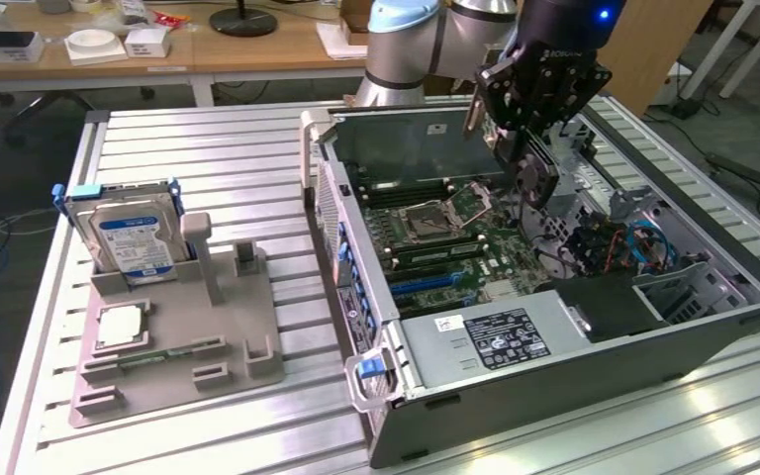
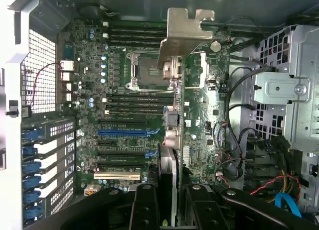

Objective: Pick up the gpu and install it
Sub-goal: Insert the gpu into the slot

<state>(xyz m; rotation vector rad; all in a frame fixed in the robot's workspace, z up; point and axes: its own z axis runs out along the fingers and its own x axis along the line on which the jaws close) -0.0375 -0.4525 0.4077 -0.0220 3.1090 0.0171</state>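
Note:
The gpu (image 1: 533,186) is a thin dark card hanging on edge above the open computer case (image 1: 538,396), over the motherboard (image 1: 466,247). My gripper (image 1: 522,139) is shut on its upper edge. In the wrist view the gpu (image 2: 169,163) shows edge-on between my two black fingers (image 2: 144,207), with its silver bracket (image 2: 182,36) at the far end, above the processor socket (image 2: 149,70). The card is clear of the board, and a blue expansion slot (image 2: 124,132) lies off to one side of it.
On the exterior view's left a grey holder (image 1: 175,346) carries a hard drive (image 1: 130,237), a processor chip (image 1: 119,325) and a memory stick (image 1: 155,354). Inside the case are a drive cage (image 2: 281,90), loose cables (image 2: 234,135) and memory slots (image 2: 134,36). The slatted metal table (image 1: 195,148) surrounds everything.

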